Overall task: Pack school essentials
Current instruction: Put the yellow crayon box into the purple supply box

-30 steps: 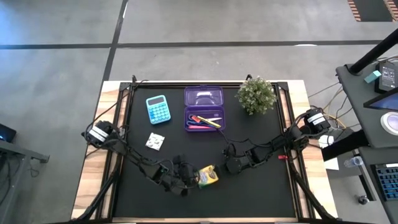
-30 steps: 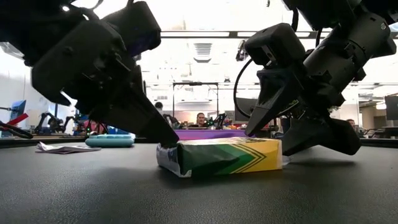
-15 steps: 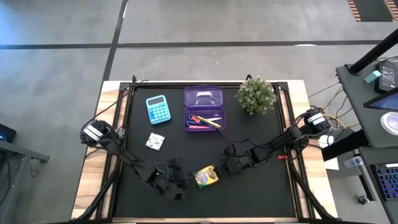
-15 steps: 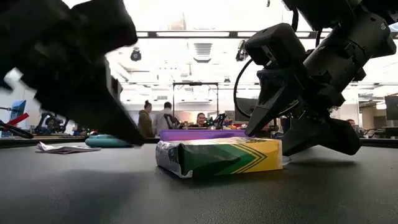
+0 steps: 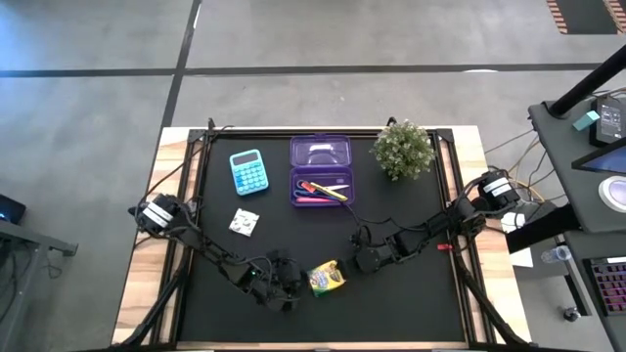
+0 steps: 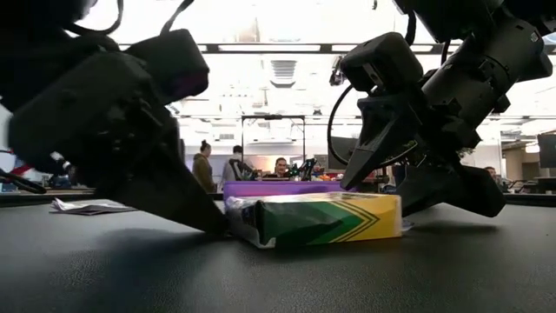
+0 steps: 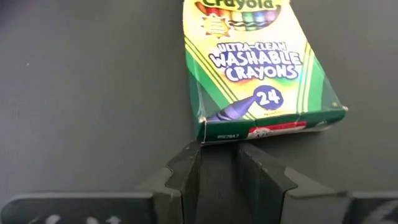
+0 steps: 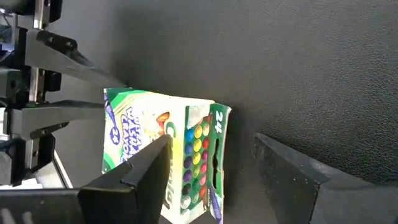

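While the purple pencil case (image 5: 321, 171) sits open near the tabletop's (image 5: 411, 303) far edge with pens inside, the crayon box (image 5: 326, 279) lies flat near the front edge, unpacked. Half a second ago the left gripper (image 5: 285, 290) had drawn clear; now its narrowly parted fingers are back at the box's end, apparently touching it, suggesting another pickup attempt. The right gripper (image 5: 364, 260) waits just beside, fingers spread wide.
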Controlling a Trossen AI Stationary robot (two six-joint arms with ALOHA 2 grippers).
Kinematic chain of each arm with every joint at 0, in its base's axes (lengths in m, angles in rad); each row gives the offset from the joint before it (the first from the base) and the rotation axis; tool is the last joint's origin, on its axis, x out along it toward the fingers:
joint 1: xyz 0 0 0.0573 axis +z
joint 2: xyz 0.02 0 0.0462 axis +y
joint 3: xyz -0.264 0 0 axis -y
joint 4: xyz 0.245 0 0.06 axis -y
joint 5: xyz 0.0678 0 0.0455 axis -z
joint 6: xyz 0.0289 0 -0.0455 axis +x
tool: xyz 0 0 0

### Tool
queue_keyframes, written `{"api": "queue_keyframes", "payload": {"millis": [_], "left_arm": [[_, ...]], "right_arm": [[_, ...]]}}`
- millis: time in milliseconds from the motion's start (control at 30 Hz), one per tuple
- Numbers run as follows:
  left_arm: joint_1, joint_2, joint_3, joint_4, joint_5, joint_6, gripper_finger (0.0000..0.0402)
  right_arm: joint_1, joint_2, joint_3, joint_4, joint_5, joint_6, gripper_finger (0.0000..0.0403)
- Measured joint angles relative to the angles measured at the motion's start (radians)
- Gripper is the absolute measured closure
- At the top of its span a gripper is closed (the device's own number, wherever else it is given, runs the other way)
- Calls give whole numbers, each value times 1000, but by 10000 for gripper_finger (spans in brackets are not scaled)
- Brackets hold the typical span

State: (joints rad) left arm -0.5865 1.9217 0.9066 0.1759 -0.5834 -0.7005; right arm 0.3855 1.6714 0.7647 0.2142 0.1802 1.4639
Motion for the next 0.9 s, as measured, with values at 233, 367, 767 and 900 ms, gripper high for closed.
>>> {"api": "queue_keyframes", "payload": {"millis": [233,367,767,900], "left_arm": [[32,1,0,8,6,1,311],[44,10,0,17,1,1,311],[52,37,-1,78,9,20,311],[53,37,-1,78,12,27,311]], "right_arm": [[0,0,1,0,-6,-24,184],[0,0,1,6,-28,-31,184],[1,2,0,96,-95,-32,183],[1,2,-2,116,-95,-25,183]]}}
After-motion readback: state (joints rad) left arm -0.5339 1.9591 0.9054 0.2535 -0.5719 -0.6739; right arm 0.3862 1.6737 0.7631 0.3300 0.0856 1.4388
